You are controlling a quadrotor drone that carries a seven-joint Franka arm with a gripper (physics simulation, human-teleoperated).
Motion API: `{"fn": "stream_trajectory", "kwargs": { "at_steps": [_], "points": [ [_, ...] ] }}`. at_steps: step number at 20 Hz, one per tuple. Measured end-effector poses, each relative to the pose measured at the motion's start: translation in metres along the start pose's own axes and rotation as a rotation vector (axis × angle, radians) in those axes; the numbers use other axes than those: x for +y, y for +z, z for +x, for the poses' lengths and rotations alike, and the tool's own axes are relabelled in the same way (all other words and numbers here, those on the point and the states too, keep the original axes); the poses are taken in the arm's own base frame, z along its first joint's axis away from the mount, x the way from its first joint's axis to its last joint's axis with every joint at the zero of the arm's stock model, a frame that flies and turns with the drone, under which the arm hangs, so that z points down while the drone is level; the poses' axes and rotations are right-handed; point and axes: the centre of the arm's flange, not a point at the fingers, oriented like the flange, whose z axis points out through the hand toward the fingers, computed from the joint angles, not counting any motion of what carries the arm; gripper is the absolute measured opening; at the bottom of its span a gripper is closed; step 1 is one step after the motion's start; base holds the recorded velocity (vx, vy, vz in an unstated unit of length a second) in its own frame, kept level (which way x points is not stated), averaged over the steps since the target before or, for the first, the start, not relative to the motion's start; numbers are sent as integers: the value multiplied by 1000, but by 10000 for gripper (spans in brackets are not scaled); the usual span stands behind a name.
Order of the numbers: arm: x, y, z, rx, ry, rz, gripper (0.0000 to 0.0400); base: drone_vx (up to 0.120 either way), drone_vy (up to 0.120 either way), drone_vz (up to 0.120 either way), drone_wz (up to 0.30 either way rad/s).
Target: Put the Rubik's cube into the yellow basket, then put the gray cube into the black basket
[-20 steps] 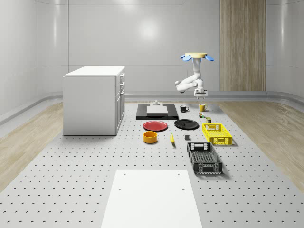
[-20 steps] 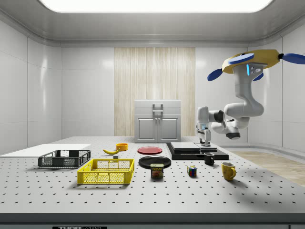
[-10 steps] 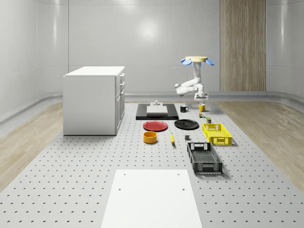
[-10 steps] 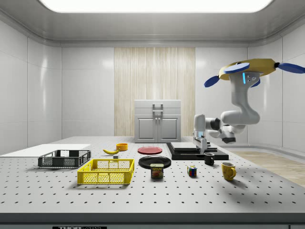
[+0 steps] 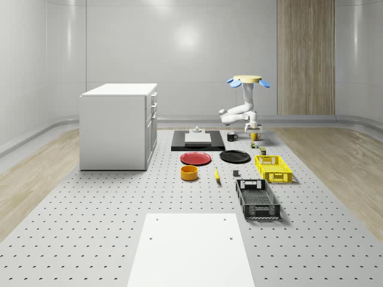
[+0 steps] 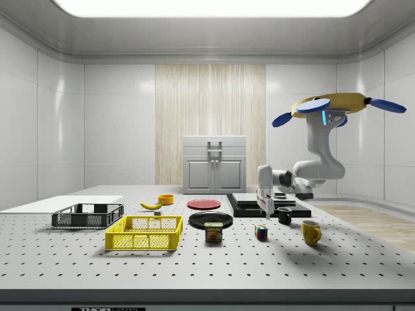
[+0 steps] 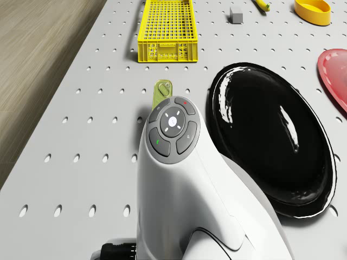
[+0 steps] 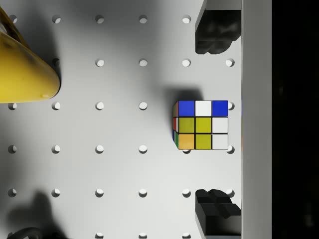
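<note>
Drone point(image 6: 329, 103) hovering above the far right part of the perforated table point(image 5: 90, 227), over the area of the mugs, lower than half a second ago and lower again than a second ago; its rotors and yellow body sit nearer the table in both the side view and the whole-scene view. Arm folded beneath the drone, with the wrist now pointing down toward the table. Gripper point(image 6: 265, 208) hangs just above the table, above the Rubik's cube point(image 6: 261, 232); one second ago it was higher and further toward the side view's right, level with the black slab point(image 6: 259, 206). In the wrist view the two dark fingertips point(image 8: 217, 30) stand well apart, with the Rubik's cube point(image 8: 201, 124) on the table between them, touching neither. A yellow mug point(image 8: 25, 67) lies off to one side of the cube in that view, and is seen in the side view point(image 6: 310, 231) to the cube's right. Yellow basket point(image 6: 145, 233) stands on the table well to the side view's left of the cube, with a tin can point(image 6: 213, 231) between them; black basket point(image 6: 87, 216) lies further left again. Gray cube point(image 7: 236, 14) rests on the table near the yellow basket point(image 7: 165, 27). Black plate point(image 7: 271, 141) lies beside the arm in the drone view. The cubes, baskets, can and mugs lie where they were one second ago
</note>
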Motion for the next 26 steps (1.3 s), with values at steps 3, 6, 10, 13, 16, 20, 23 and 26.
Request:
{"fn": "stream_trajectory", "kwargs": {
  "at_steps": [3, 6, 10, 13, 16, 20, 23, 26],
  "points": [
    [0, 0, 0, 0, 0, 0, 400, 53, 0, -120, 0],
    [0, 0, 0, 0, 0, 0, 400, 93, 0, -120, 0],
    [0, 0, 0, 0, 0, 0, 400, 0, 0, 0, 0],
    [0, 7, 0, 0, 0, 0, 400, 0, 0, 0, 0],
    [0, 17, 0, 0, 0, 0, 400, 0, 0, 0, 0],
    [2, 27, 2, 0, 0, 0, 400, 0, 0, 0, 0],
    [3, 32, 3, 0, 1, 0, 400, 0, 0, 0, 0],
    [4, 37, 4, 0, 1, 0, 400, 0, 0, 0, 0]
  ]
}}
